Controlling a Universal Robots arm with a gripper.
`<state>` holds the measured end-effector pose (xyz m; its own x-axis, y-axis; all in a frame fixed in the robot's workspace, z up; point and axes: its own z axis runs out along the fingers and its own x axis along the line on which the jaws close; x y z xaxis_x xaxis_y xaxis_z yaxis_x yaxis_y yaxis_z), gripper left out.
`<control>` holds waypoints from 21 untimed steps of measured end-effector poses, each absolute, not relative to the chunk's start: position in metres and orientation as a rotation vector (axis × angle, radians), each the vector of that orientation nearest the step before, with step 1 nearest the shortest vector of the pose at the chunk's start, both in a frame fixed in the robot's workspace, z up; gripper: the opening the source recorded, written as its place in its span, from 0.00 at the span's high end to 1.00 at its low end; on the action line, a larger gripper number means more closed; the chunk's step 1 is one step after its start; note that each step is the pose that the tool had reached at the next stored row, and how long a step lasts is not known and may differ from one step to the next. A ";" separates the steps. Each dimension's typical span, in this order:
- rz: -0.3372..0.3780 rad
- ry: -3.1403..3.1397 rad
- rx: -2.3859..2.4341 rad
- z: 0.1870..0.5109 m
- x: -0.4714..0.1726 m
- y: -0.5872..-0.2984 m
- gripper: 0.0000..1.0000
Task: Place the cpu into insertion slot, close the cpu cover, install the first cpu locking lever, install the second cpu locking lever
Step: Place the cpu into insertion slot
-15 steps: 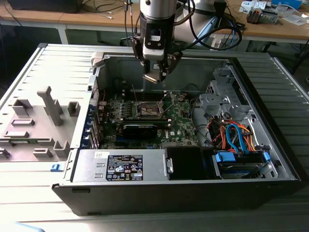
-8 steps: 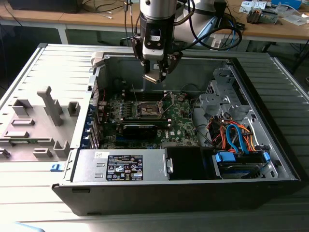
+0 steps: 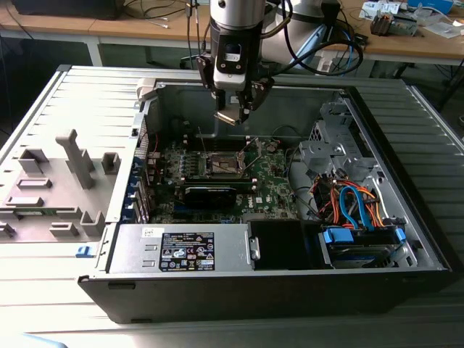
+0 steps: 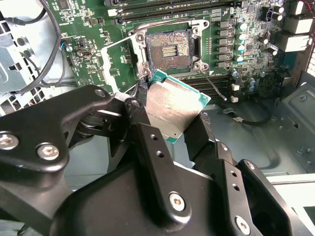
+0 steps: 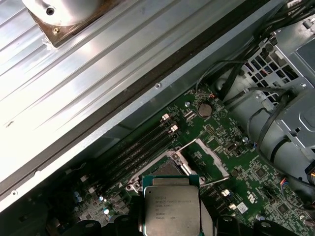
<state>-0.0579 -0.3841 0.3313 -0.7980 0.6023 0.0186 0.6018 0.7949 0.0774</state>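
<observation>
Exterior view's left: grey fixture tray [image 3: 54, 185] on ribbed tabletop [image 3: 43, 101], well apart from work.
Centre: tool [image 3: 235, 113] clenched on cpu [image 4: 174, 110], gripped by opposite edges so silvery face and underside stay free. Chip hangs tilted above open case, not yet seated.
Below: insertion slot [image 4: 169, 49] bare, dark contacts exposed. cpu cover [image 5: 212, 156] swung up, leaving socket clear for chip.
Exterior view's right: drive-bay cables [image 3: 351, 203], apart from socket.
</observation>
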 end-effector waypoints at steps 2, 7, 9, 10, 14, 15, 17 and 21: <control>0.124 2.969 0.998 0.331 -0.058 -0.384 0.45; 0.124 2.967 1.003 0.331 -0.058 -0.384 0.45; 0.124 2.966 1.006 0.331 -0.058 -0.384 0.45; 0.124 2.965 1.007 0.331 -0.058 -0.384 0.45; 0.124 2.964 1.011 0.331 -0.058 -0.384 0.45; 0.124 2.963 1.013 0.331 -0.058 -0.384 0.45; 0.124 2.963 1.015 0.331 -0.058 -0.384 0.45; 0.124 2.961 1.020 0.331 -0.058 -0.384 0.45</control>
